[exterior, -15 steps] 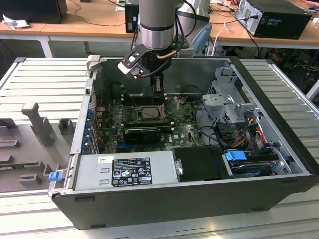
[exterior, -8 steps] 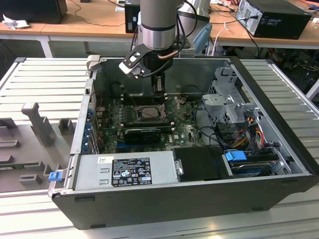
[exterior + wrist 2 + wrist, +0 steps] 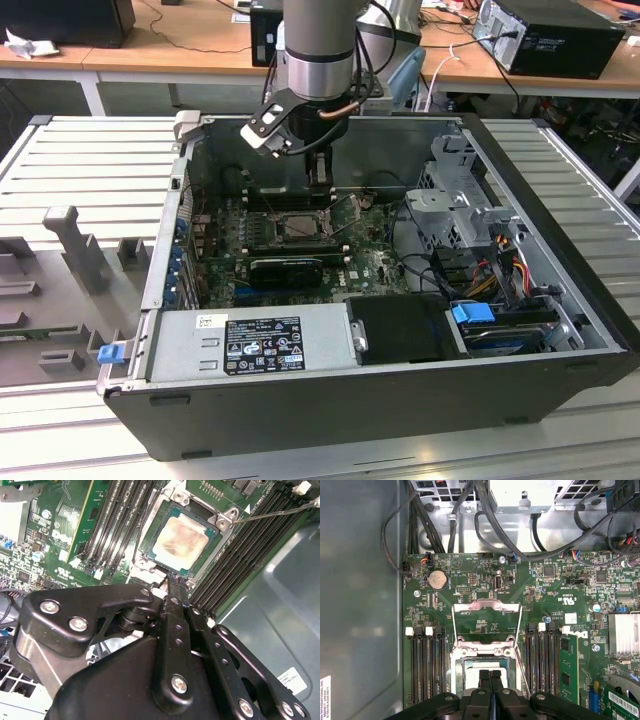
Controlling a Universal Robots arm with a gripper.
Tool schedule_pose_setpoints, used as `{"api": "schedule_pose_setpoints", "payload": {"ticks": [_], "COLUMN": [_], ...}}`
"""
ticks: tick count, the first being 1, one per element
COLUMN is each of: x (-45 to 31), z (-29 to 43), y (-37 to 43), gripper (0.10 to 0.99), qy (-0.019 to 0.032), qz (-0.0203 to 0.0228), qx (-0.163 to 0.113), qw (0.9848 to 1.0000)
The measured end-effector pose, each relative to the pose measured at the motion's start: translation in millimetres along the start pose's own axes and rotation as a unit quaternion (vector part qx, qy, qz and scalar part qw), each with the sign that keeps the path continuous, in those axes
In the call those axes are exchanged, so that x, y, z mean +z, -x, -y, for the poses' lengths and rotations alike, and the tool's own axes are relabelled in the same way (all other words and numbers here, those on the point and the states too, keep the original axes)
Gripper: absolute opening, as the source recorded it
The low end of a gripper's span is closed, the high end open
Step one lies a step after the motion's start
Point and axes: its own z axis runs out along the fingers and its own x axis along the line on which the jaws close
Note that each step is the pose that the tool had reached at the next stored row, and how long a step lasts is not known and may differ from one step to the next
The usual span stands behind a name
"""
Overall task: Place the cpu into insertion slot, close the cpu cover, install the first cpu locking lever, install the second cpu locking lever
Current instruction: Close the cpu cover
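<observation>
In the exterior view I see the gripper [image 3: 318,175] hanging just above the insertion slot [image 3: 300,226]. The second wrist view shows me the cpu [image 3: 180,539] seated in that slot, the jaws pressed together, empty, at its edge. The first wrist view adds the cpu cover [image 3: 486,606], swung open behind the slot.
</observation>
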Motion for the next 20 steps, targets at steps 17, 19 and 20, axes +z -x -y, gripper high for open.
{"api": "schedule_pose_setpoints", "payload": {"ticks": [17, 19, 20], "x": [-6.1, -5.8, -5.7], "z": [-22.7, -29.5, -30.8], "y": [-0.8, -1.0, -1.0], "gripper": [0.106, 0.106, 0.106], "qy": [-0.0001, -0.0001, -0.0001], "qz": [0.0, 0.0, 0.0], "qx": [0.0, 0.0, 0.0], "qw": [1.0, 1.0, 1.0]}}
